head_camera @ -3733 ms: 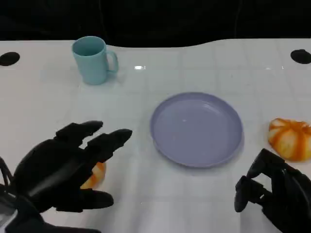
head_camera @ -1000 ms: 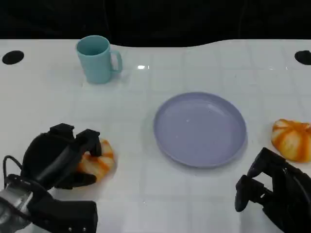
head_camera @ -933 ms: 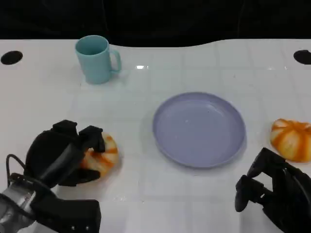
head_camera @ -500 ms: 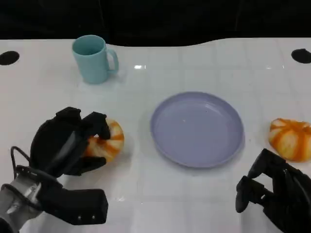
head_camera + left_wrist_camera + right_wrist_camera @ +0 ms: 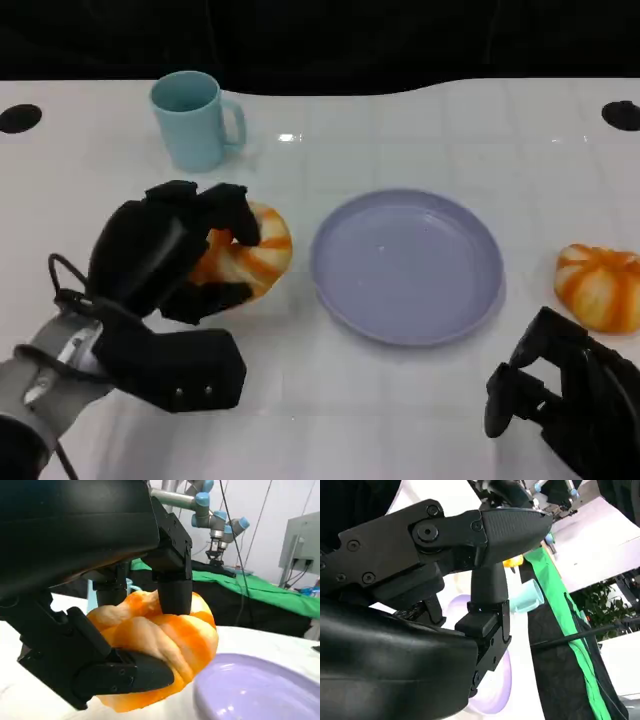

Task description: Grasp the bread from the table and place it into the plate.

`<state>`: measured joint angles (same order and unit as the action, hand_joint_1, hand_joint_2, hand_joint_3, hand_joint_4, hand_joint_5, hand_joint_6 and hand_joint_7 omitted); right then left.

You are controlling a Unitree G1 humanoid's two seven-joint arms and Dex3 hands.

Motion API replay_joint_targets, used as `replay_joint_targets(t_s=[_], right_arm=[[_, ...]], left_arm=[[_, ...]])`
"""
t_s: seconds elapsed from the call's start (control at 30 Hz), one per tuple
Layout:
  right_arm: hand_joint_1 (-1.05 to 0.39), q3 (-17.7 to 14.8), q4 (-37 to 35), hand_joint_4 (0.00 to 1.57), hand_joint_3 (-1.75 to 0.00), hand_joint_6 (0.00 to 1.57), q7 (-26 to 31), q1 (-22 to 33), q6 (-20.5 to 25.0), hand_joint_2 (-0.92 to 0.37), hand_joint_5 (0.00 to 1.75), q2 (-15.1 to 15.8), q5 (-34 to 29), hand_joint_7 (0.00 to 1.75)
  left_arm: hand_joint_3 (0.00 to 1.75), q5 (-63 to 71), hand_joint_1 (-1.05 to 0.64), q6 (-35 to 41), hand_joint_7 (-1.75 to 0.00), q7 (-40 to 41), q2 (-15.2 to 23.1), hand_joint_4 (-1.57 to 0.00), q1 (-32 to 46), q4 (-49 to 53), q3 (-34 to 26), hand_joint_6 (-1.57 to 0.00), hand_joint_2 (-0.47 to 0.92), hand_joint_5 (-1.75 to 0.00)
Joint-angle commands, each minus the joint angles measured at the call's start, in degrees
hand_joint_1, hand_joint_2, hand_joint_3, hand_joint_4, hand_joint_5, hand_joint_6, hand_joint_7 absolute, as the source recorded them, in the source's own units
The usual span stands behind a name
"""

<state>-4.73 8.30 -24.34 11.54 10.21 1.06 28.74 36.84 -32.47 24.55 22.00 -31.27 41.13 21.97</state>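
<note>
My left hand (image 5: pixel 170 260) grips an orange-and-white striped bread (image 5: pixel 252 255) and holds it just left of the lavender plate (image 5: pixel 406 266), slightly above the table. In the left wrist view the black fingers (image 5: pixel 172 575) wrap the bread (image 5: pixel 165 640) from above and below, with the plate's rim (image 5: pixel 240 690) close beside it. My right hand (image 5: pixel 560 405) sits low at the near right edge, fingers curled with nothing in them. A second striped bread (image 5: pixel 600 285) lies on the table right of the plate.
A light teal mug (image 5: pixel 192 120) stands at the back left, also seen as the mug (image 5: pixel 532 596) in the right wrist view. Black round holes (image 5: pixel 18 118) mark the table's far corners. The plate (image 5: pixel 495 680) shows past my right fingers.
My left hand closed on the bread, lifted it and carried it right and away from me, toward the plate's left rim. The right hand stayed still.
</note>
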Motion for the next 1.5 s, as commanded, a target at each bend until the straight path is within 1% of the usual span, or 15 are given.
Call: replay_joint_targets(t_s=[0.03, 0.27, 0.4, 0.53, 0.6, 0.7, 0.83, 0.9, 1.03, 1.27, 1.33, 1.37, 1.43, 1.47, 1.5], right_arm=[[-0.59, -0.70, -0.01, 0.75, -0.34, 0.62, 0.20, -0.01, -0.61, -0.92, 1.75, 0.35, 0.17, 1.58], [-0.59, -0.77, -0.52, 0.75, -0.36, 0.60, -0.48, -0.30, -0.86, -0.92, 1.75, 0.60, 0.33, 1.60], [-0.59, -0.94, -0.22, 0.74, -0.32, 0.61, 0.03, -0.24, -0.04, -0.92, 1.75, 0.56, 0.59, 1.59], [-0.60, -0.90, -0.47, 0.75, -0.33, 0.61, -0.41, -0.33, -0.23, -0.92, 1.75, 0.95, 0.36, 1.60], [-0.60, -0.90, -0.45, 0.75, -0.32, 0.61, -0.38, -0.33, -0.19, -0.92, 1.75, 0.99, 0.36, 1.60], [-0.60, -0.92, -0.11, 0.74, -0.32, 0.60, -0.13, -0.12, -0.09, -0.92, 1.75, 0.78, 0.50, 1.59], [-0.60, -0.94, -0.22, 0.74, -0.32, 0.60, -0.29, -0.14, -0.32, -0.92, 1.75, 0.72, 0.47, 1.59], [-0.60, -1.00, -0.02, 0.75, -0.33, 0.60, -0.01, -0.04, -0.03, -0.92, 1.75, 0.58, 0.63, 1.59], [-0.59, -0.98, -0.05, 0.74, -0.33, 0.59, -0.30, 0.04, -0.31, -0.92, 1.75, 0.60, 0.55, 1.60], [-0.60, -0.89, 0.20, 0.74, -0.34, 0.58, -0.12, 0.20, 0.05, -0.92, 1.75, 0.55, 0.59, 1.60], [-0.59, -0.83, 0.44, 0.74, -0.35, 0.58, -0.19, 0.27, 0.34, -0.92, 1.75, 0.63, 0.74, 1.60], [-0.59, -0.81, 0.31, 0.73, -0.35, 0.58, -0.36, 0.25, 0.10, -0.92, 1.75, 0.63, 0.68, 1.60], [-0.60, -0.80, -0.04, 0.74, -0.35, 0.59, -0.66, 0.22, -0.37, -0.92, 1.75, 0.65, 0.51, 1.61], [-0.60, -0.80, -0.14, 0.74, -0.35, 0.59, -0.74, 0.21, -0.51, -0.92, 1.75, 0.65, 0.45, 1.61], [-0.60, -0.80, -0.08, 0.74, -0.35, 0.59, -0.57, 0.28, -0.38, -0.92, 1.75, 0.61, 0.44, 1.62]], left_arm=[[1.29, -2.92, -0.16, 0.91, -1.75, -5.75, -1.10, -0.89, -3.43, -1.15, -1.45, -0.70, 0.43, -1.75], [1.30, -2.92, -0.18, -0.10, -1.75, -7.94, -3.56, -0.92, -6.10, 0.13, -1.11, -0.72, 0.41, -1.75], [1.33, -2.20, -0.18, 1.13, -1.75, -9.65, -6.30, -0.90, -8.29, 0.19, 0.07, -0.71, 0.39, -1.75], [1.33, -0.84, -0.15, 0.66, -1.75, -9.07, -8.78, -0.91, -11.04, 2.56, 1.44, -0.70, 0.40, -1.75], [1.34, -0.59, -0.15, 0.62, -1.75, -9.06, -9.14, -0.91, -11.55, 3.17, 1.61, -0.70, 0.40, -1.75], [1.31, 0.79, -0.17, 0.15, -1.75, -6.75, -12.40, -0.90, -14.28, 7.14, 3.26, -0.70, 0.41, -1.75], [1.30, 1.58, -0.18, -0.51, -1.75, -5.29, -13.40, -0.90, -15.50, 9.45, 3.77, -0.70, 0.43, -1.75], [1.30, 2.15, -0.20, 0.88, -1.75, -4.87, -16.07, -0.90, -17.27, 11.89, 4.78, -0.71, 0.44, -1.75], [1.27, 3.26, -0.22, 2.46, -1.75, -3.43, -18.81, -0.91, -19.81, 15.35, 6.18, -0.71, 0.47, -1.75], [1.14, 5.39, -0.20, 2.98, -1.75, -0.66, -20.46, -0.87, -22.65, 20.16, 8.29, -0.67, 0.52, -1.75], [1.10, 5.36, -0.19, 3.27, -1.75, -1.98, -20.95, -0.87, -23.42, 21.62, 8.61, -0.68, 0.53, -1.75], [1.02, 4.93, -0.20, 3.90, -1.63, -3.77, -21.20, -0.82, -23.79, 22.21, 8.61, -0.66, 0.56, -1.71], [0.74, 4.56, -0.22, 5.12, -1.17, -6.20, -21.48, -0.77, -24.12, 22.73, 8.77, -0.74, 0.67, -1.54], [0.56, 4.52, -0.23, 5.49, -0.93, -6.75, -21.54, -0.75, -24.15, 22.75, 8.80, -0.77, 0.75, -1.48], [0.48, 4.80, -0.23, 6.03, -0.84, -7.65, -21.51, -0.74, -24.22, 22.77, 9.13, -0.79, 0.78, -1.46]])
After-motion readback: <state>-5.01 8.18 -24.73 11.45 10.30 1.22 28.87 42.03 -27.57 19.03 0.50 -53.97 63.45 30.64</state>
